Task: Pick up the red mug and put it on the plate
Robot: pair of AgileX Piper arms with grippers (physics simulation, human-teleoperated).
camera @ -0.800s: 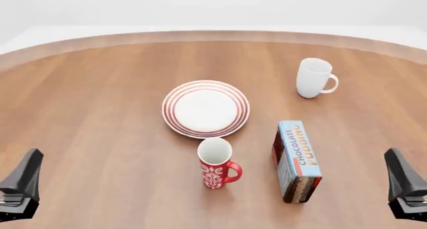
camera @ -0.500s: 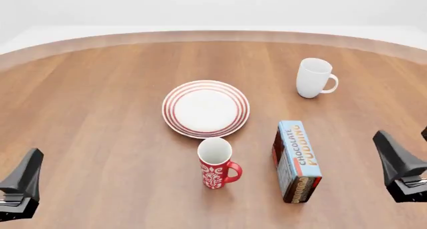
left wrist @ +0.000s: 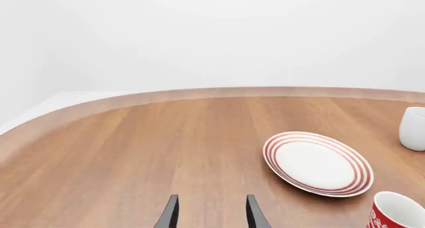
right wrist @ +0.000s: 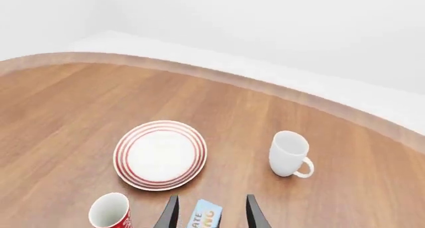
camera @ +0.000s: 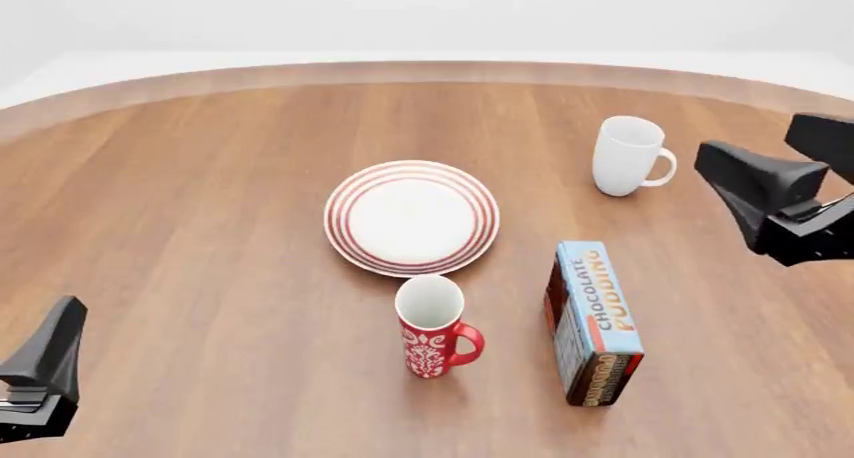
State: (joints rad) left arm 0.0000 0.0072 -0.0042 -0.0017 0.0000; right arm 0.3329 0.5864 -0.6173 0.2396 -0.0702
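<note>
The red mug (camera: pixel 433 330) stands upright near the table's front centre, handle to the right, with white patterning on its side. Just behind it lies the plate (camera: pixel 411 218), white with red rings and nothing on it. My right gripper (camera: pixel 750 138) hovers open at the right, above the table and level with the white mug, far from the red mug. My left gripper (camera: pixel 59 324) rests open at the front left corner. In the right wrist view the open gripper (right wrist: pixel 211 209) looks down on the plate (right wrist: pixel 160 154) and the red mug (right wrist: pixel 111 212). The left wrist view has the left gripper (left wrist: pixel 212 209), the plate (left wrist: pixel 317 163) and the red mug (left wrist: pixel 397 214).
A plain white mug (camera: pixel 627 156) stands at the back right. A chocolate pudding box (camera: pixel 595 322) stands on its edge just right of the red mug. The round wooden table (camera: pixel 200 198) curves away at the back.
My right gripper has risen and moved forward from the front right corner to beside the white mug. The left gripper and the objects have not moved.
</note>
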